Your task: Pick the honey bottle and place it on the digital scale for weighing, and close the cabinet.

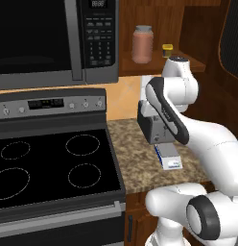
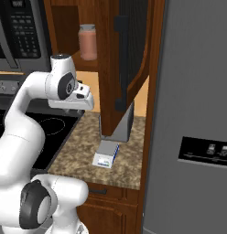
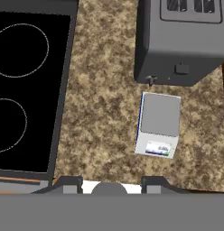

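Showing toaster (image 3: 181, 43) slots above digital scale (image 3: 158, 124) overhead.

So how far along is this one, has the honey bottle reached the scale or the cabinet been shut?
Nothing looks done yet. The honey bottle stands on the shelf of the cabinet, whose door hangs open. The digital scale sits bare on the counter in front of the toaster. The gripper hangs above the counter, holding nothing; its fingertips stand apart. Left: grasp the bottle, set it on the scale, close the door.

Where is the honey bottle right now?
The honey bottle stands on the open cabinet's shelf, right of the microwave, beside a tiny yellow jar.
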You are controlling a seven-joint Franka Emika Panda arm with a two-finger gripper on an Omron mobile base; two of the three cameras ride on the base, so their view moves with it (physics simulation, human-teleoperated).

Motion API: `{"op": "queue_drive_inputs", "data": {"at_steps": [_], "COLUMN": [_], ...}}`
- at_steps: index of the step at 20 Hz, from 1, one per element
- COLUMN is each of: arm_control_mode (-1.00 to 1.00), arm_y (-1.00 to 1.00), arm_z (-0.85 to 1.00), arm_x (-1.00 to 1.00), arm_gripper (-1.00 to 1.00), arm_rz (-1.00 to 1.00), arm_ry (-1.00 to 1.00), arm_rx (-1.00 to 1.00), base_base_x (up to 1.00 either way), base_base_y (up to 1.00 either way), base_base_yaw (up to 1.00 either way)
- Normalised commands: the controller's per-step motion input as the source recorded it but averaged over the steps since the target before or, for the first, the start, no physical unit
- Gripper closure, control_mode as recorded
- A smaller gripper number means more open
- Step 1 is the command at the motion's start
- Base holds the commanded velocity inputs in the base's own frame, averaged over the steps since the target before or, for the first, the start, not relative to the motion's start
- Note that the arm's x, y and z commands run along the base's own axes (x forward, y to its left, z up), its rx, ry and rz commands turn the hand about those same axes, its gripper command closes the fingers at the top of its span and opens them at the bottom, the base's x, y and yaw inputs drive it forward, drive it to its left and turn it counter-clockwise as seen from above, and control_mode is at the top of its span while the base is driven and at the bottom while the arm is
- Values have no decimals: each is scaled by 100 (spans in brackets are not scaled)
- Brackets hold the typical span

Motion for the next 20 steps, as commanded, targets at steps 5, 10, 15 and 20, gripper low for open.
{"op": "queue_drive_inputs", "data": {"at_steps": [5,10,15,20], "arm_control_mode": [-100,-100,-100,-100], "arm_y": [3,0,0,0], "arm_z": [4,87,98,75], "arm_x": [-59,-61,-23,-2], "arm_gripper": [-100,-100,-100,-100], "arm_rz": [0,2,4,10], "arm_ry": [-24,-49,-36,-47], "arm_rx": [-4,0,1,0], "base_base_x": [0,0,0,0], "base_base_y": [0,0,0,0], "base_base_yaw": [0,0,0,0]}}
